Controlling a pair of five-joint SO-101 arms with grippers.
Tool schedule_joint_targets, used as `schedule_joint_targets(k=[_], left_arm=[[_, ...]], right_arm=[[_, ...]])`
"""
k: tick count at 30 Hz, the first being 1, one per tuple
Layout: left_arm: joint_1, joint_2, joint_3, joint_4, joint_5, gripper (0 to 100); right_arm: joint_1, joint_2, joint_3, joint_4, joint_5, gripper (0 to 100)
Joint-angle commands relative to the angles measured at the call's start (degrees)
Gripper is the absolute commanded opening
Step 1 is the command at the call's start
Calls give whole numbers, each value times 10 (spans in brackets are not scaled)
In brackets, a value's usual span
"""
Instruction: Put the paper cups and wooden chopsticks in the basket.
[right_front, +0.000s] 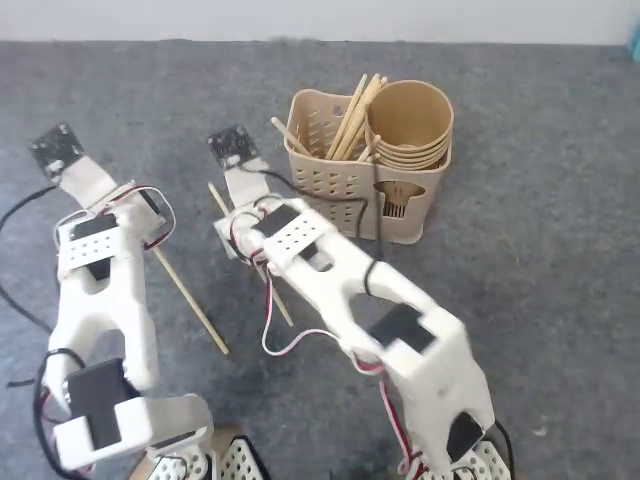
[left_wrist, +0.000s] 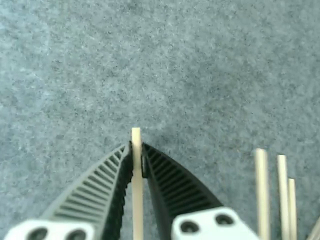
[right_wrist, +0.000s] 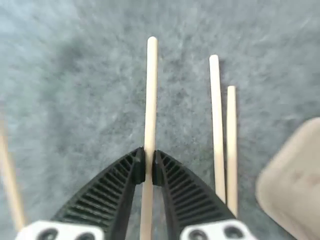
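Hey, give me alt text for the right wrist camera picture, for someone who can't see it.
The right gripper is shut on a chopstick over grey carpet. Beside it lie two more chopsticks, side by side, with a corner of the beige basket beyond them.

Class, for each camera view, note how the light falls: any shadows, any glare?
High view: soft, even light; the beige slotted plastic basket casts a faint shadow on the grey carpet, no glare. Left wrist view: flat light, no hard shadow around the wooden chopstick in the left gripper. Right wrist view: a dim patch darkens the carpet ahead of the right gripper.
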Motion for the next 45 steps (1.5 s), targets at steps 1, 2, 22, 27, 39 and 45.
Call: schedule_joint_targets(k=[1, 2, 22, 27, 39, 45], left_arm=[[7, -36, -2, -14, -5, 13], [7, -36, -2, -15, -5, 13], [51, -151, 130, -120, -76, 13], [69, -283, 233, -165, -83, 13], [38, -243, 196, -163, -44, 13], [-8, -99, 68, -86, 4, 13]], right_arm=[[7, -183, 51, 7, 7, 7], [7, -228, 77, 4, 7, 7], [100, -812, 439, -274, 11, 7], [127, -806, 474, -392, 9, 7], [100, -771, 480, -198, 7, 7], [39, -611, 475, -194, 6, 21]])
